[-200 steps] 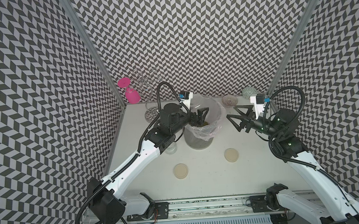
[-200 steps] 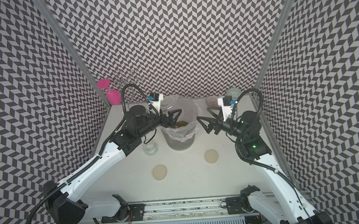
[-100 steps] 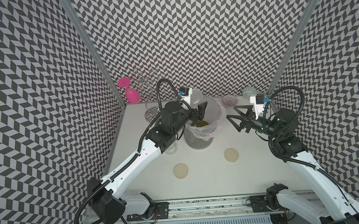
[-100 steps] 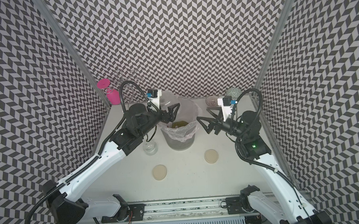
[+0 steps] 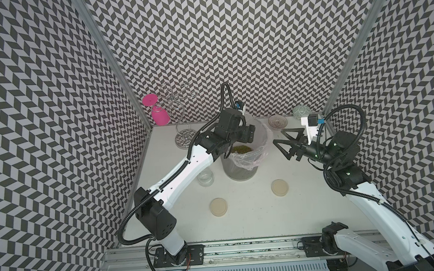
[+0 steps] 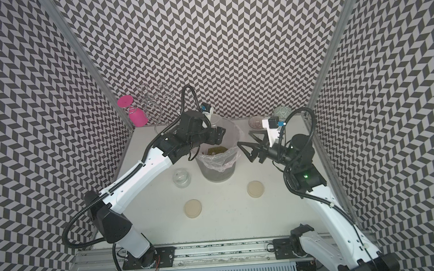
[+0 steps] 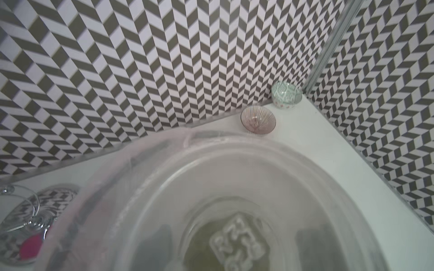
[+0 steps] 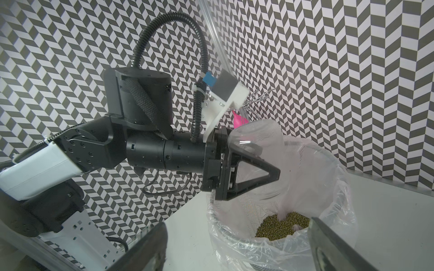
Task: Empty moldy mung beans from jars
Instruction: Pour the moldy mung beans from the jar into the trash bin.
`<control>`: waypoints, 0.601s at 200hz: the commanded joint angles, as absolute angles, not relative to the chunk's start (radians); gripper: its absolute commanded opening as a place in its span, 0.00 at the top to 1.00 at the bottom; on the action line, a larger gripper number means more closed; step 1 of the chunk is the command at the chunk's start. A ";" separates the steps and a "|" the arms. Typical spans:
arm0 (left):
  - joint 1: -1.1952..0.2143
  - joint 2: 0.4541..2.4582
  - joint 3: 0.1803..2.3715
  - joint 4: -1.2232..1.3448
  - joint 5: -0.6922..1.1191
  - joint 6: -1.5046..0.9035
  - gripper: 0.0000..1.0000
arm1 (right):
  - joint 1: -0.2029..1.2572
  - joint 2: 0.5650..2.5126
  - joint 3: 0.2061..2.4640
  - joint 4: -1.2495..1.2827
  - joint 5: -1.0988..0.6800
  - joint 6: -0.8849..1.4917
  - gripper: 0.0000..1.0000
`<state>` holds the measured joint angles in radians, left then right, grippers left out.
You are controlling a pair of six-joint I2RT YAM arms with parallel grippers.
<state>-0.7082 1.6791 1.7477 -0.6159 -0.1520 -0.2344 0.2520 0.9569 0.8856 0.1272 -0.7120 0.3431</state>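
Left arm (image 5: 179, 174): I stretch forward and inward, elbow low, wrist raised.
Left gripper (image 8: 270, 162): my fingers (image 8: 258, 178) clamp a tilted jar (image 8: 256, 140).
Right arm (image 5: 366, 199): I rise steeply, forearm bent toward my left side.
Right gripper (image 5: 280, 139): my fingers (image 8: 150, 248) spread wide, holding nothing.

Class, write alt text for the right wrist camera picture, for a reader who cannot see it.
The left gripper holds a clear glass jar above a plastic-lined mesh bin, with olive-green mung beans heaped inside it. Black-and-white chevron walls stand behind.
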 commanded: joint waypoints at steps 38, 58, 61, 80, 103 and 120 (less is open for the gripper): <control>-0.692 1.517 1.632 -0.434 -0.123 -0.273 0.38 | 0.244 0.936 0.867 0.187 -0.725 0.360 0.09; -0.670 1.499 1.624 -0.430 -0.080 -0.274 0.39 | 0.244 0.952 0.849 0.251 -0.770 0.421 0.09; -0.666 1.489 1.612 -0.417 -0.064 -0.280 0.39 | 0.245 0.954 0.843 0.269 -0.779 0.437 0.09; -0.611 1.420 1.545 -0.316 0.089 -0.356 0.38 | 0.245 0.983 0.793 0.428 -0.845 0.570 0.09; -0.563 1.371 1.516 -0.240 0.227 -0.452 0.36 | 0.263 1.044 0.743 0.677 -0.906 0.752 0.09; -0.561 1.362 1.520 -0.226 0.269 -0.490 0.35 | 0.323 1.092 0.767 0.746 -0.919 0.780 0.09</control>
<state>-0.5686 1.4036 1.5108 -0.3897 0.1272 -0.3847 0.2665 1.0397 0.7521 0.4808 -0.8509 0.6250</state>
